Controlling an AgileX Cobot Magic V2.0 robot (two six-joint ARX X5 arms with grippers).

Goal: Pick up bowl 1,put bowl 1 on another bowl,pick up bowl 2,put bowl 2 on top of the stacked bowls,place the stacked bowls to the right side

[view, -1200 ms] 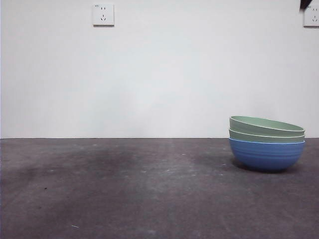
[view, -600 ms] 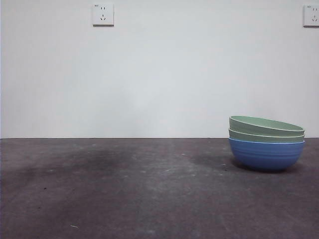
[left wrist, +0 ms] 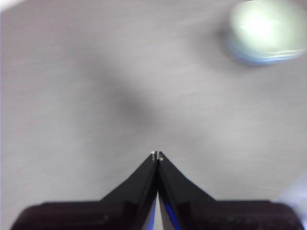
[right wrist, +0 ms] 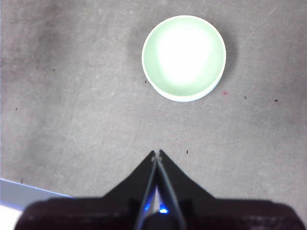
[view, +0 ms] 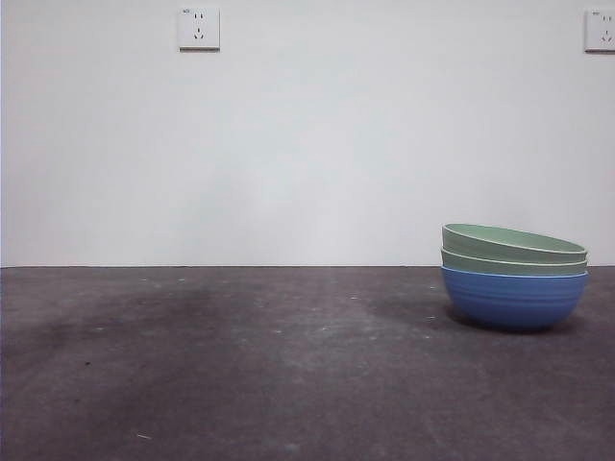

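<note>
Blue ridged bowl [view: 514, 300] with two pale green bowls nested inside forms the stacked bowls [view: 514, 277], sitting on the dark tabletop [view: 240, 365] at the right side of the front view. Left hand [left wrist: 157, 155] pinched closed, empty, above bare tabletop. Right hand [right wrist: 157, 153] closed, empty, near the stack, not touching.

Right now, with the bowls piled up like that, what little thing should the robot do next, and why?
Probably nothing more than keep both arms back. The stacked bowls already stand on the right side of the table, two green ones nested in the blue. The right claw and left claw are both shut, holding nothing, well clear of them.
</note>
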